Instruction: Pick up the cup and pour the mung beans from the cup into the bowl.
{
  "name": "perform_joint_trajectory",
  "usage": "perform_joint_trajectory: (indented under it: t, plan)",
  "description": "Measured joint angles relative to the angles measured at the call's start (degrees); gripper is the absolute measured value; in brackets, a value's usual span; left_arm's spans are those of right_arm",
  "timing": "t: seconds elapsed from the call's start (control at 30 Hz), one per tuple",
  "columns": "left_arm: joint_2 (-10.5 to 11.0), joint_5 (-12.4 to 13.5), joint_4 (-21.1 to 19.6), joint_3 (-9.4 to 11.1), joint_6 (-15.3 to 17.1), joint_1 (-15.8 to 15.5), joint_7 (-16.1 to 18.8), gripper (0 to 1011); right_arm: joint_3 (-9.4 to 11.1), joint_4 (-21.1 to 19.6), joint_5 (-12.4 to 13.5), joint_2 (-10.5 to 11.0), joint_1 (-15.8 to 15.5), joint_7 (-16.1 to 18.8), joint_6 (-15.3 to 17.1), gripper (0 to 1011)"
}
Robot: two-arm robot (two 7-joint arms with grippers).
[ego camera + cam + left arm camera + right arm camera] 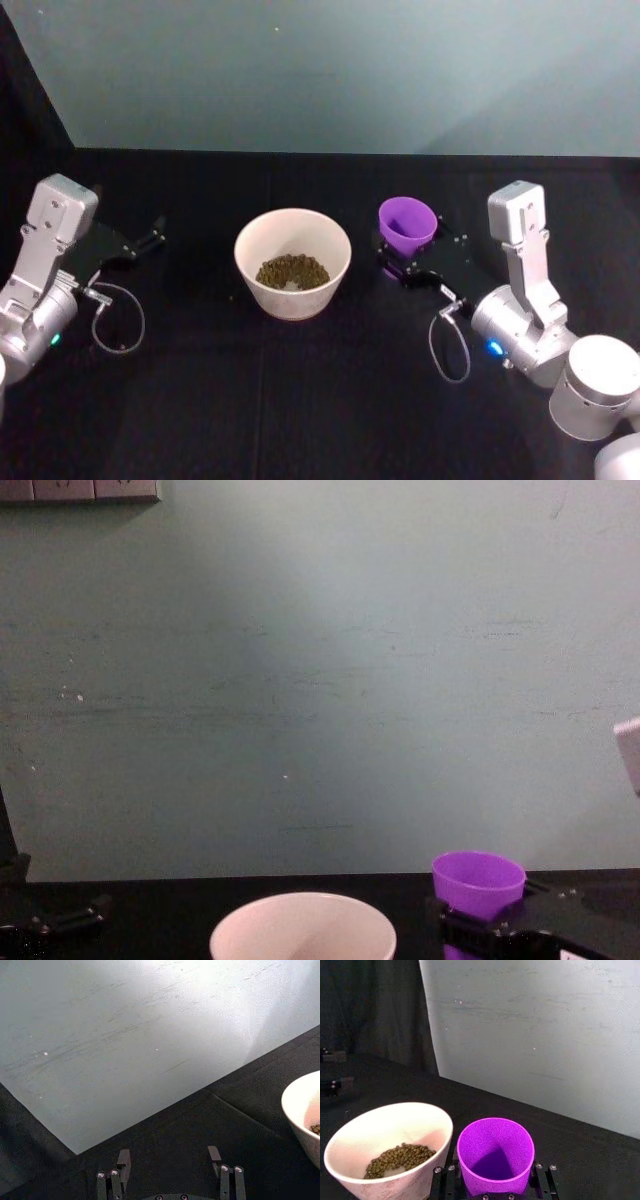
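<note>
The purple cup (407, 222) is held upright above the table, just right of the off-white bowl (245, 240), with my right gripper (415, 250) shut on its lower part. In the right wrist view the cup (495, 1155) sits between the fingers and its inside looks empty. Mung beans (292, 271) lie in the bottom of the bowl (395, 1125). From the chest view, the cup (478, 880) rises beside the bowl's rim (300, 925), which it overtops. My left gripper (155, 235) rests open at the far left, well clear of the bowl, nothing between its fingers (123, 1157).
A black cloth covers the table (320, 400), and a pale green wall (330, 70) stands behind its far edge. Loose cables loop beside each wrist (120, 320). Free room lies in front of the bowl and between it and the left gripper.
</note>
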Motion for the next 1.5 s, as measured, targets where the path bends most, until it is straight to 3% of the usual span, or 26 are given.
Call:
perform_joint_trajectory:
  t: [0.27,0.67,0.73,0.87,1.17,1.3,1.37,1.4,1.5]
  plan:
    - [0.0,0.0,0.0,0.0,0.0,0.0,0.0,1000,-1.0,1.3,1.0,0.3,0.0,-0.5,-0.9,718]
    - [0.0,0.0,0.0,0.0,0.0,0.0,0.0,1000,-2.2,1.4,2.5,1.1,-0.3,-2.0,-0.8,1003]
    - [0.0,0.0,0.0,0.0,0.0,0.0,0.0,1000,-2.4,1.2,2.7,1.3,-0.4,-2.2,-0.8,1002]
    - [0.0,0.0,0.0,0.0,0.0,0.0,0.0,1000,-2.7,-0.3,3.0,1.8,-0.9,-2.7,-0.8,1002]
    - [0.0,0.0,0.0,0.0,0.0,0.0,0.0,1000,-1.8,-8.0,4.9,3.0,-2.9,-4.8,-0.7,1002]
    - [0.0,0.0,0.0,0.0,0.0,0.0,0.0,1000,-0.9,-10.9,5.0,3.2,-3.4,-7.8,-0.1,1002]
    - [0.0,0.0,0.0,0.0,0.0,0.0,0.0,1000,0.0,-13.1,3.4,2.9,-3.8,-12.6,1.9,1002]
    - [0.0,0.0,0.0,0.0,0.0,0.0,0.0,1000,0.0,-13.1,3.4,2.9,-3.8,-12.6,1.9,1002]
    - [0.0,0.0,0.0,0.0,0.0,0.0,0.0,1000,1.4,-14.8,0.9,2.5,-4.1,-18.1,4.0,1002]
